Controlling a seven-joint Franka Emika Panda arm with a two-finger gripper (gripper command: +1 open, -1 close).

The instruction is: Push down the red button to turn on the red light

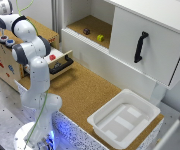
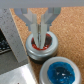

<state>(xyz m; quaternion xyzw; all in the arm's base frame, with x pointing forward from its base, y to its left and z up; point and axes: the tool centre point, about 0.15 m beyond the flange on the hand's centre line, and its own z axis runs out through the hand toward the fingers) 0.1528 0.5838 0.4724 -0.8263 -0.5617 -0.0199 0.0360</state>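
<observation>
In the wrist view the red button point(image 2: 42, 48), a red cap in a pale ring, lies right under my gripper point(image 2: 40, 40). The fingers are drawn together and their tips sit on or just above the red cap; I cannot tell whether they touch it. Its blue-capped twin point(image 2: 61, 73) stands beside it. In the exterior view both buttons sit on top of a wooden box point(image 1: 7, 65) at the exterior view's left, the red button point(image 1: 3, 38) beside the blue one point(image 1: 10, 43), with my gripper point(image 1: 2, 33) directly above the red one. No red light shows.
An open drawer point(image 1: 62, 64) in the box holds a plain red round piece point(image 1: 52, 57). A white cabinet with a black handle point(image 1: 140, 46) stands behind, with a yellow object point(image 1: 100, 37) and a dark object point(image 1: 86, 31) on its shelf. A white tray point(image 1: 124, 118) sits at the front right.
</observation>
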